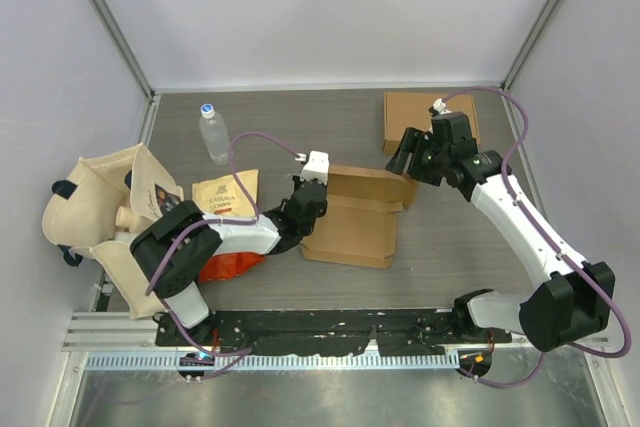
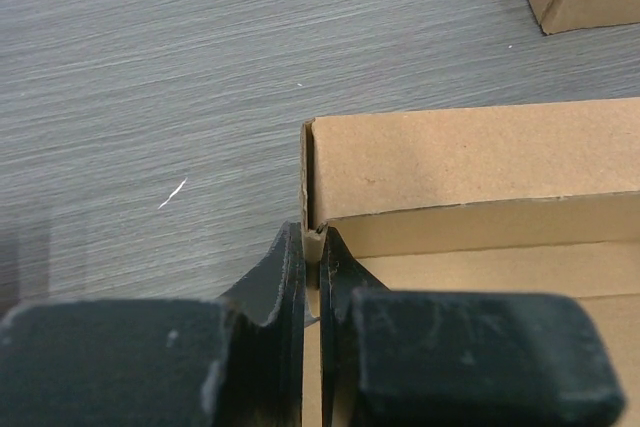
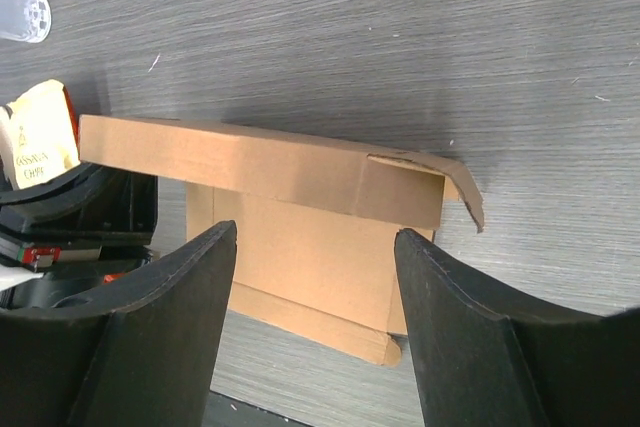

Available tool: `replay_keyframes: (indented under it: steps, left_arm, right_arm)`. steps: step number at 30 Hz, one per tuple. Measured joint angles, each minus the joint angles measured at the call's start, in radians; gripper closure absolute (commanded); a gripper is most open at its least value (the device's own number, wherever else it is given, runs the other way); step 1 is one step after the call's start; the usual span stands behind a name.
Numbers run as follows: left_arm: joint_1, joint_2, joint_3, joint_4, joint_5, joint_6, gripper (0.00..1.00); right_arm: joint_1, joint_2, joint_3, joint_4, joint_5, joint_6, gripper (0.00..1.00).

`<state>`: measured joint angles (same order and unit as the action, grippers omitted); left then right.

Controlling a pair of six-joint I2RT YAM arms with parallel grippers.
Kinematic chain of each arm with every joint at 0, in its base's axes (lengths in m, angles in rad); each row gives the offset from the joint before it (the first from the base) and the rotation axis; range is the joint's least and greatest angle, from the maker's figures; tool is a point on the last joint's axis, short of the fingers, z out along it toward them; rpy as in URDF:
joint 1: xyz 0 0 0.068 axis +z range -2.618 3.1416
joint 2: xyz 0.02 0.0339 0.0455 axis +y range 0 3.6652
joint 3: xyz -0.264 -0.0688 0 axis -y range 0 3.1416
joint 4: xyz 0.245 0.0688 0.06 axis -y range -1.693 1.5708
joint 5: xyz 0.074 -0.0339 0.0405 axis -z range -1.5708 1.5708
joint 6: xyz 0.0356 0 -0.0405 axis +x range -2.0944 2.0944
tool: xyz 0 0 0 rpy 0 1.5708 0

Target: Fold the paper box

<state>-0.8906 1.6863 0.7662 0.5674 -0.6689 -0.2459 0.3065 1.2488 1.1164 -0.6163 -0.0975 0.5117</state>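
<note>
Surface: grey wood-grain table [image 1: 450, 247], white walls around.
Paper box [image 1: 355, 217]: mid-table, partly folded, far wall raised, corner flap [image 3: 462, 187] loose at the right end.
Left gripper [image 2: 313, 247]: pinched on the box's left side wall at the corner.
Right gripper [image 3: 315, 247]: fingers spread, above the raised wall; contact can't tell.
Clutter: second box [image 1: 420, 112] far right, bottle [image 1: 213, 132], tote bag [image 1: 100, 207] left.
</note>
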Motion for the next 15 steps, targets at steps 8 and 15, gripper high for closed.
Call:
replay_keyframes:
  steps: [8,15]
  left_arm:
    - [-0.007,-0.033,-0.030,0.013,-0.025,-0.007,1.00]
    - [-0.014,-0.047,-0.031,0.012,-0.038,-0.016,1.00]
  right_arm:
    - [-0.001,0.025,-0.019,0.056,-0.021,0.037,0.36]
    - [-0.001,0.037,-0.117,0.156,-0.066,0.125,0.42]
